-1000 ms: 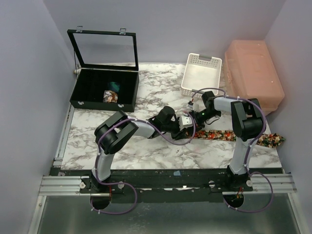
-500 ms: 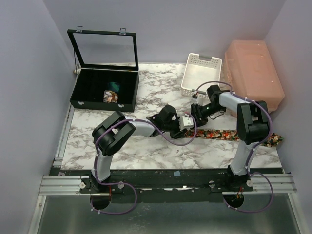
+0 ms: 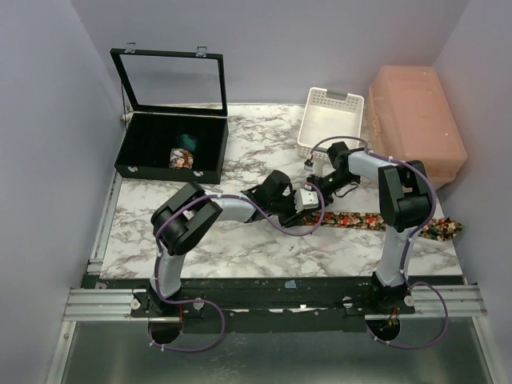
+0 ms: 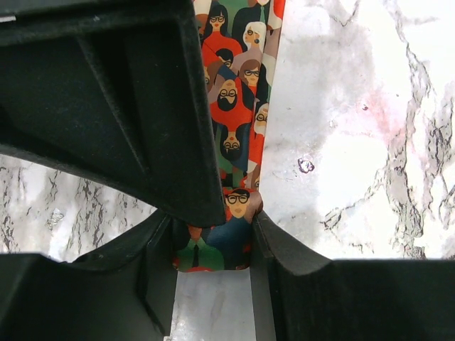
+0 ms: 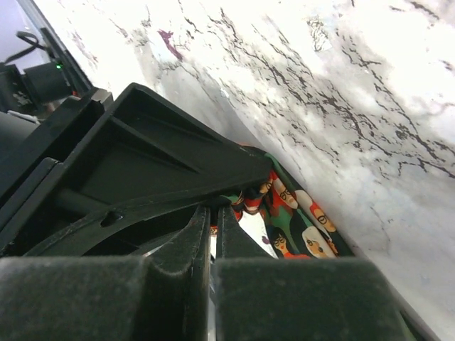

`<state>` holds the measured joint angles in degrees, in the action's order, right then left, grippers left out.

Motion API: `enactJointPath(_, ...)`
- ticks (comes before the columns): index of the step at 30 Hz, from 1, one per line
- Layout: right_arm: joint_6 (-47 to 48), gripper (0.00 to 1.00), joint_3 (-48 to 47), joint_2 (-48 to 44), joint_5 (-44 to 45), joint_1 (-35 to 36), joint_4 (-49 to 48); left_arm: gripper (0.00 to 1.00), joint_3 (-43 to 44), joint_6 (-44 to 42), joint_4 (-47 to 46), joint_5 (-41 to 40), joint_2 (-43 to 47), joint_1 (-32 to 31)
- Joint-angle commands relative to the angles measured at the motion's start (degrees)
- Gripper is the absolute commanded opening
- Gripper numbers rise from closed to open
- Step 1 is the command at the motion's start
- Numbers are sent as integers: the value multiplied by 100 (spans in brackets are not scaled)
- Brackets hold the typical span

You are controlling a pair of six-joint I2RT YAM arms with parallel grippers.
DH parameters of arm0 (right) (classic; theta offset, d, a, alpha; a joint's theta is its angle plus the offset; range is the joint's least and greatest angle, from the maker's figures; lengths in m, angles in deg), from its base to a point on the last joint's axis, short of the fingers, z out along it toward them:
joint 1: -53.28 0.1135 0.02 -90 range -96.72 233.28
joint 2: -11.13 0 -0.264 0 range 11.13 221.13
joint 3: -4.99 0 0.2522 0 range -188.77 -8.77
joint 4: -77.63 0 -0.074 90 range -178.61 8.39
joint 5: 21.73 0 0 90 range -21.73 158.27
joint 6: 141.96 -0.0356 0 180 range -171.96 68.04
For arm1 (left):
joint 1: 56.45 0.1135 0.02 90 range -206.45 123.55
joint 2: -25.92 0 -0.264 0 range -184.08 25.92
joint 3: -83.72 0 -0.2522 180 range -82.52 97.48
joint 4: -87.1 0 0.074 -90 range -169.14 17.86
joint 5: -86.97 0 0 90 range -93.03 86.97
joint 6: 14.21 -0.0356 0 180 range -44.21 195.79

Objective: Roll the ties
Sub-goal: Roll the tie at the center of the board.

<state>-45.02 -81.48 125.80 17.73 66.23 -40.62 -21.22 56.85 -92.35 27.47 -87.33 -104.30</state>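
Observation:
A tie (image 3: 368, 222) with a print of small faces in red, orange and green lies flat across the right of the marble table (image 3: 240, 240). Its narrow end (image 4: 213, 249) sits between my left gripper's (image 4: 213, 245) jaws, which press on both its edges. In the top view the left gripper (image 3: 306, 202) and the right gripper (image 3: 318, 190) meet at that end. The right gripper (image 5: 213, 213) has its fingers almost together beside the tie (image 5: 298, 220), under the left gripper's black body (image 5: 142, 163). Whether they pinch fabric is hidden.
An open black box (image 3: 144, 156) at the back left holds a rolled floral tie (image 3: 182, 158) and a teal one (image 3: 188, 141). A white slotted basket (image 3: 330, 120) and a pink lidded bin (image 3: 416, 124) stand at the back right. The tie's wide end (image 3: 448, 230) reaches the table's right edge.
The right gripper rose a little and its fingers drew closer together. The left gripper stayed in place.

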Motion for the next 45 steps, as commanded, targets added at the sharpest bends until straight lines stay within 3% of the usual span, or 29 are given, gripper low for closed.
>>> enactJointPath(1, 339, 1, -70, 111, 790, 5, 99, 26, -224, -77, 1062, -509, -281, 20)
enactJointPath(6, 540, 0, 53, 212, 1229, -48, 99, 30, -203, -66, 1067, -478, -292, 21)
enactJointPath(9, 441, 1, 137, 205, 1403, -56, -109, 51, -222, -41, 964, -421, -243, 34)
enactJointPath(13, 378, 1, 214, 293, 1689, -57, -303, 65, -526, 75, 290, -237, -6, 113)
enactJointPath(21, 522, 1, 438, 310, 1862, -60, -492, 73, -1144, 216, -1101, 107, 277, 257)
enactJointPath(31, 416, 1, 679, 218, 1769, -21, -711, 79, -985, 1149, -1823, 790, 84, 259)
enactJointPath(35, 332, 1, 618, 259, 1699, -12, -784, 74, -641, 1397, -1593, 866, -170, 214)
enactJointPath(39, 299, 1, 434, 328, 1525, 56, -830, 57, -589, 1335, -1388, 703, -216, 205)
enactJointPath(45, 427, 1, -51, 500, 996, 190, -732, 34, -1188, 473, -1246, 765, 246, 247)
